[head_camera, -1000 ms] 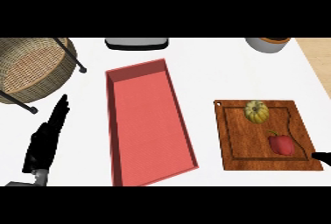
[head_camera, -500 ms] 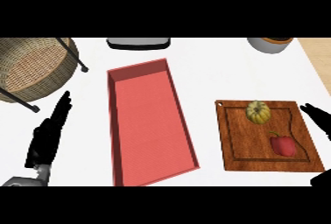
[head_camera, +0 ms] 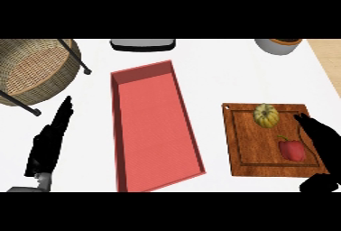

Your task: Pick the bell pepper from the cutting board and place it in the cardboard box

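Right hand [head_camera: 318, 137] spread wide beside red pepper [head_camera: 292, 150] on board [head_camera: 246, 144], framing grasp (no contact yet). Left hand [head_camera: 50, 140] flat, idle.

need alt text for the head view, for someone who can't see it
The robot's right hand, open, hovers over the right edge of a wooden cutting board holding a red bell pepper and a small yellow-green squash. A long red box lies mid-counter, a wicker basket sits top left, and the left hand rests open.
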Action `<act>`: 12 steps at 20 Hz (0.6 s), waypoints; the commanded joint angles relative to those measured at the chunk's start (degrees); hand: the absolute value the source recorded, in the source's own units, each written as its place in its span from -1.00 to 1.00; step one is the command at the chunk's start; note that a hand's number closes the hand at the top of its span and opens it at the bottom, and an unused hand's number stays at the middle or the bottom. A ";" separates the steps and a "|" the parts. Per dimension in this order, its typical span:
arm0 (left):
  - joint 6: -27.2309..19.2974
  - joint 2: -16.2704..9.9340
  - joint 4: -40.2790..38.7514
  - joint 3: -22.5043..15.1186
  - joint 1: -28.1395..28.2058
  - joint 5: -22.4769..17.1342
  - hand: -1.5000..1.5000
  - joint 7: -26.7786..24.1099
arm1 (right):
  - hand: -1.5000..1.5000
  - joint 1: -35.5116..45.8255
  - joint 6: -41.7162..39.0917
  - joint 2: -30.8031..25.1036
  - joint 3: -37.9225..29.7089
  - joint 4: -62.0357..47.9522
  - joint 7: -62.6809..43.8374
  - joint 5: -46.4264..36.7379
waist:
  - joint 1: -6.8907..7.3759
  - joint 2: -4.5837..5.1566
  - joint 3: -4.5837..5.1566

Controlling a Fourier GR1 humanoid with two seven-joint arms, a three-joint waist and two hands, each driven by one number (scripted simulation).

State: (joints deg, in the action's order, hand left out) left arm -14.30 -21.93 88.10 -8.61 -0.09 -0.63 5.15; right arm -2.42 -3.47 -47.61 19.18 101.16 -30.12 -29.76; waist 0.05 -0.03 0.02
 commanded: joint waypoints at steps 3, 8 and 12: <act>0.98 2.47 -2.98 1.73 -3.14 2.27 0.00 0.80 | -1.00 -0.79 -1.10 5.99 0.13 -3.62 -0.27 -7.63 | -0.09 0.03 -0.02; 2.32 3.21 0.74 2.85 0.89 4.33 0.00 0.48 | -1.00 -1.34 -5.76 5.93 -6.71 -4.16 4.87 -6.79 | -0.13 -0.03 -0.02; 5.42 2.85 -0.88 5.39 4.57 3.14 0.00 -5.08 | -1.00 -1.82 -5.45 8.98 -7.68 -5.85 5.89 -9.48 | -0.03 -0.03 -0.01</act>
State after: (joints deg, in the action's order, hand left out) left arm -10.84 -18.91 86.64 -4.70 0.32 2.49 3.69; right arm -2.38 -8.56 -39.64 13.90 95.31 -26.45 -37.95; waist 0.00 -0.03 0.00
